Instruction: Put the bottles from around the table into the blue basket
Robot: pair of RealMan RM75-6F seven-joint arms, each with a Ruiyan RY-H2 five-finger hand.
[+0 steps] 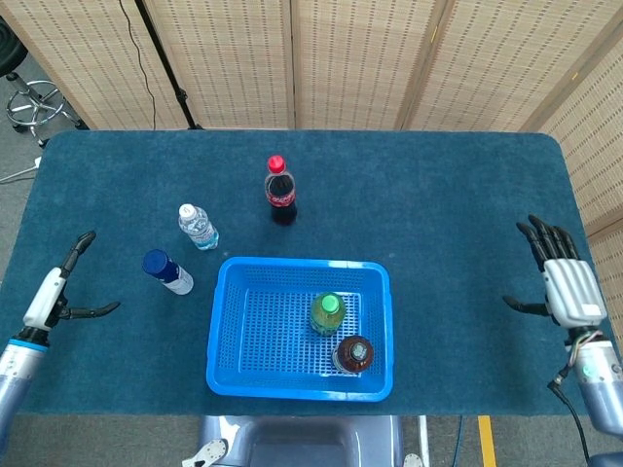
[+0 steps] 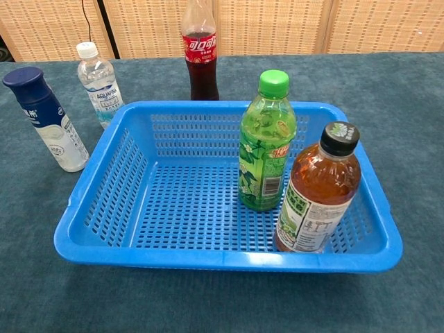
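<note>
The blue basket [image 1: 300,329] [image 2: 104,201] is sitting on the dark teal surface [image 1: 419,195] [image 2: 409,111], toward its near edge and roughly at the middle of its width. Two bottles are standing upright inside it, in its right half: a green-capped bottle [image 1: 327,312] [image 2: 266,142] of green drink, and just beside it, nearer the front right corner, a black-capped bottle [image 1: 353,353] [image 2: 316,191] of brown tea. In the chest view the two appear close together, though whether they are touching cannot be told.

Three more bottles are standing outside the basket. A red-capped cola bottle [image 1: 280,191] [image 2: 200,52] is standing behind the basket's far wall, apart from it. To the left of the cola, a clear water bottle [image 1: 198,226] [image 2: 98,82] with a white cap is standing near the basket's far left corner. A white bottle with a dark blue cap [image 1: 166,271] [image 2: 47,119] is standing just beside the basket's left wall, nearer than the water bottle.

The left robot hand [image 1: 56,290] is hovering by the left edge of the surface, well apart from the blue-capped bottle, with its fingers spread and holding nothing. The right robot hand [image 1: 563,279] is hovering by the right edge, well apart from the basket, with fingers splayed and thumb out to the side, also holding nothing. Neither hand is showing in the chest view.
</note>
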